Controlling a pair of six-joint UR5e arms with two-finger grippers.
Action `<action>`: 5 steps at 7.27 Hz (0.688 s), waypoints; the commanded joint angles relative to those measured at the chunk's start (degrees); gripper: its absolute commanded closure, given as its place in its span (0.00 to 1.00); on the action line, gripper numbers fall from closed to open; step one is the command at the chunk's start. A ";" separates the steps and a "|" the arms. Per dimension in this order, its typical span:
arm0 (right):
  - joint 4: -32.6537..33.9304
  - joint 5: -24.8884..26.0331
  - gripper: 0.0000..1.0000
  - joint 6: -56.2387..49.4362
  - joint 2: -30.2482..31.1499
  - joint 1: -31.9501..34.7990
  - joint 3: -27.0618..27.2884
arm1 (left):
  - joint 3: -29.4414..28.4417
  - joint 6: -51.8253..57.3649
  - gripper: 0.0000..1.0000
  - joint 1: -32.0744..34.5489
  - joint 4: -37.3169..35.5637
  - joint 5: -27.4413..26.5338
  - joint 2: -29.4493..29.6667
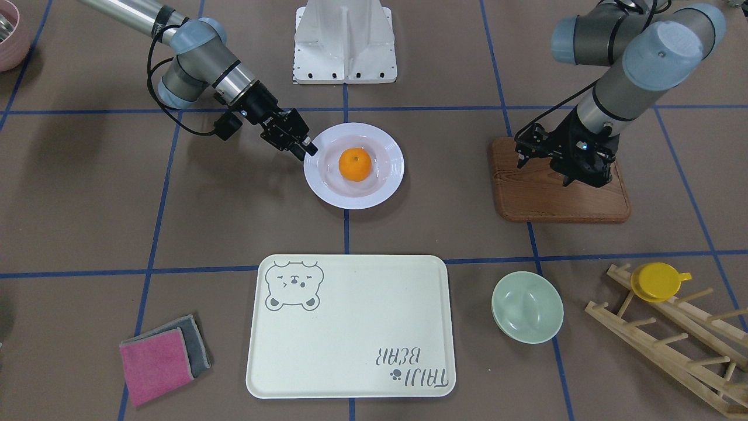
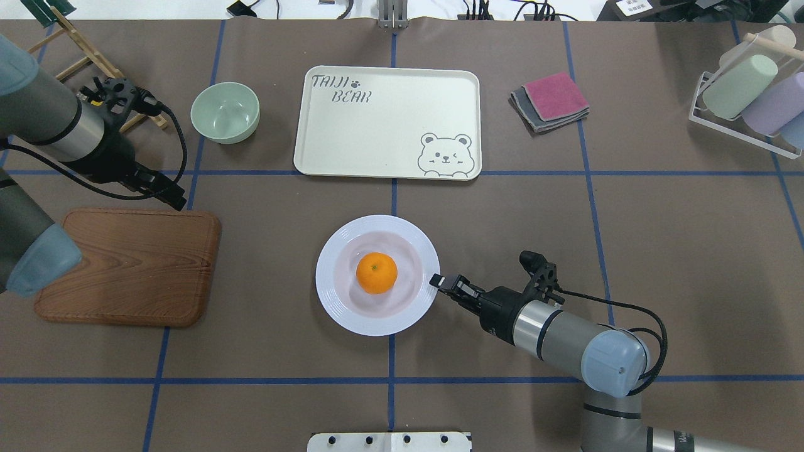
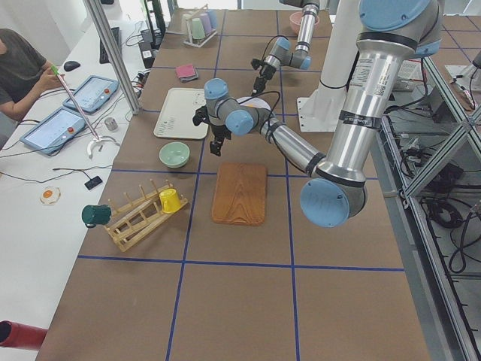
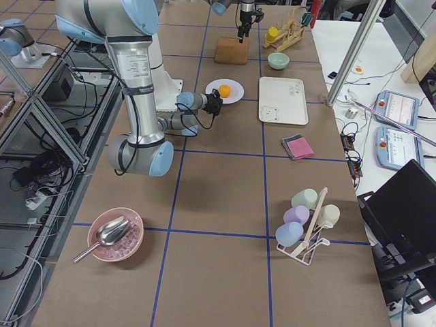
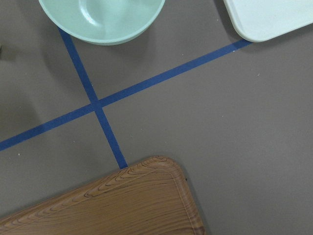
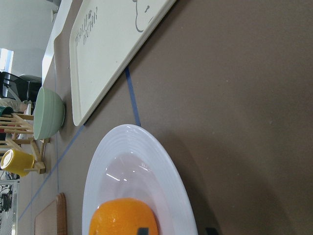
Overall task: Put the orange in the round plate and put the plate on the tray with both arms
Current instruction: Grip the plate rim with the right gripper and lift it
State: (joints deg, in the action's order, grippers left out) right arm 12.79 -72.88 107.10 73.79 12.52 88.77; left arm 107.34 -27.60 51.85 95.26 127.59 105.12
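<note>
The orange (image 1: 355, 164) (image 2: 377, 273) rests in the sunken centre of the white round plate (image 1: 327, 196) (image 2: 333, 307), which lies flat on the table. My right gripper (image 1: 311, 150) (image 2: 435, 280) is at the plate's rim on the robot's right side. Its jaws stand one above and one below the edge, closing on the rim. The cream bear tray (image 1: 350, 327) (image 2: 389, 119) lies beyond the plate with nothing on it. My left gripper (image 1: 584, 178) (image 2: 178, 202) hangs open over the far corner of the wooden board, well away from the plate, holding nothing.
A wooden board (image 2: 132, 263) lies to the plate's left. A pale-green bowl (image 2: 225, 112) sits beside the tray. A wooden rack with a yellow cup (image 1: 657, 280) stands further out. Folded pink and grey cloths (image 2: 551, 100) and a cup rack (image 2: 747, 94) are on the right.
</note>
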 commanded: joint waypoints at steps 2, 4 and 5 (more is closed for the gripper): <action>-0.22 2.02 1.00 1.08 -0.93 0.13 1.05 | 0.15 0.00 0.01 0.09 -0.08 -0.06 0.00; -1.18 7.99 1.00 1.09 -2.60 0.05 2.02 | 0.33 -0.09 0.01 0.00 -0.16 0.03 -0.09; -4.41 9.58 1.00 1.09 -2.43 -0.13 1.41 | 0.33 -0.09 0.01 0.00 -0.16 0.03 -0.09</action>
State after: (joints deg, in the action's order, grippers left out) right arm 11.11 -65.81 108.16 71.56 12.54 90.35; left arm 107.62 -27.65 51.87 95.13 127.59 105.04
